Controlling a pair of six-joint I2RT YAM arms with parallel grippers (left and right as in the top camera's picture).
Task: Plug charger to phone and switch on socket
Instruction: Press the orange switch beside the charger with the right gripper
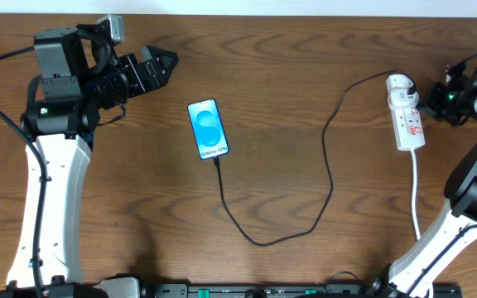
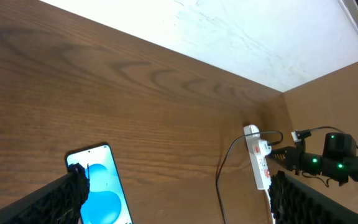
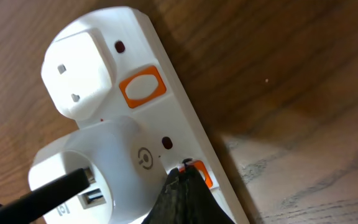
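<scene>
Two fingers [image 3: 178,200] of the right gripper [image 3: 183,177] are pressed together into one dark wedge with nothing clamped between them. The tip touches the nearer orange switch [image 3: 202,177] on the socket [image 3: 185,118], covering most of that switch. Just beside the tip on the strip sits a rounded white adapter [image 3: 114,158], and the charger [image 3: 36,198] leaves it as a thick black lead toward the lower left of the right wrist view. Farther along the strip are a second orange switch [image 3: 143,86] and a white plug [image 3: 79,74] at the rounded end. From overhead, the socket lies lengthwise near the right side of the table [image 1: 131,207], with its white cord [image 1: 415,190] running toward the near edge. The black cable goes from the strip's far end, drops in a wide loop across the wood and climbs to the lower edge of the phone [image 1: 208,129], where its plug tip meets the case; how deep it sits cannot be told. The phone lies flat, screen up and lit blue, near the middle of the table and well apart from the socket. Beyond it, at the far left, the left gripper [image 2: 179,190] hangs above the wood with its jaws spread wide, grasping nothing and touching nothing; the phone shows beside its left finger in the left wrist view.
</scene>
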